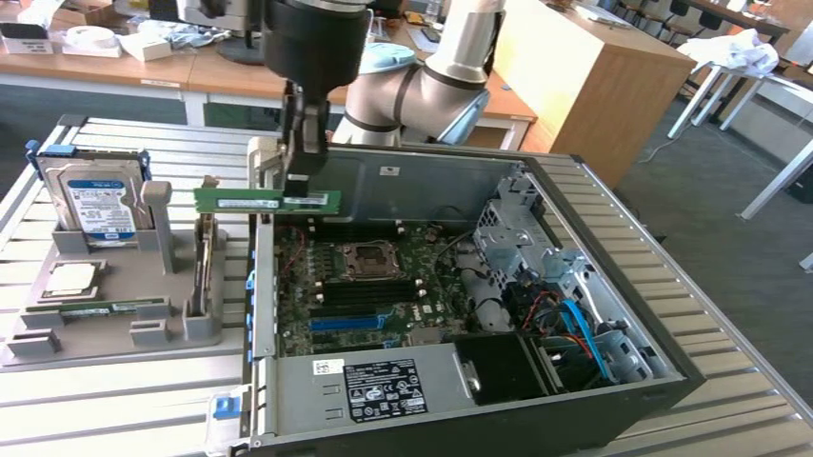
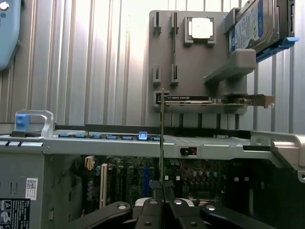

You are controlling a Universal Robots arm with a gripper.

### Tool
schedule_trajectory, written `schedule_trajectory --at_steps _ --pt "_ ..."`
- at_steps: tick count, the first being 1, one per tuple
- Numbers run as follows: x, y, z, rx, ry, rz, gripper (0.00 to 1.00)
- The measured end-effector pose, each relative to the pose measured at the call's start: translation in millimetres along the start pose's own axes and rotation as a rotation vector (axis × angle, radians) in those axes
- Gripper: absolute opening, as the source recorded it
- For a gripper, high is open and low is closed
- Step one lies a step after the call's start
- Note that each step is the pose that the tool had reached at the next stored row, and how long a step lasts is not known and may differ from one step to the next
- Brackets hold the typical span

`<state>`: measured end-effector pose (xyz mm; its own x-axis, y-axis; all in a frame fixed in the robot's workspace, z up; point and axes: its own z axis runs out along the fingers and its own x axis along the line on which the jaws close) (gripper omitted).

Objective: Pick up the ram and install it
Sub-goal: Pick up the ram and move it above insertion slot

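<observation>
The ram (image 1: 261, 200) is a long thin green stick with a white label, held level in the air above the left wall of the open computer case (image 1: 661, 381). My gripper (image 1: 305, 190) is shut on its end nearest the case. In the wrist view the ram (image 2: 162, 138) shows edge-on as a thin upright line rising from between the black fingertips, with my gripper (image 2: 162, 188) clamped on it. Below it lies the motherboard (image 1: 381, 314), with its black memory slots (image 1: 368, 290) next to the processor socket (image 1: 368, 255).
On the exterior view's left a grey holder (image 1: 152, 338) carries a hard drive (image 1: 95, 195), a square silver processor (image 1: 70, 279), another thin green stick (image 1: 114, 307) and an upright green card (image 1: 204, 257). Drive cages and blue cables (image 1: 578, 319) fill the case's right side.
</observation>
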<state>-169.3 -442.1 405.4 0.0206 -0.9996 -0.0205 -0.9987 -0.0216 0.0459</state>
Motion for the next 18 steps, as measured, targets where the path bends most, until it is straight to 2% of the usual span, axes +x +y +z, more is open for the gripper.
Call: schedule_trajectory --at_steps 18 --pt "0.9 -44.0 -2.0 0.0000 0.0000 0.000 0.11"
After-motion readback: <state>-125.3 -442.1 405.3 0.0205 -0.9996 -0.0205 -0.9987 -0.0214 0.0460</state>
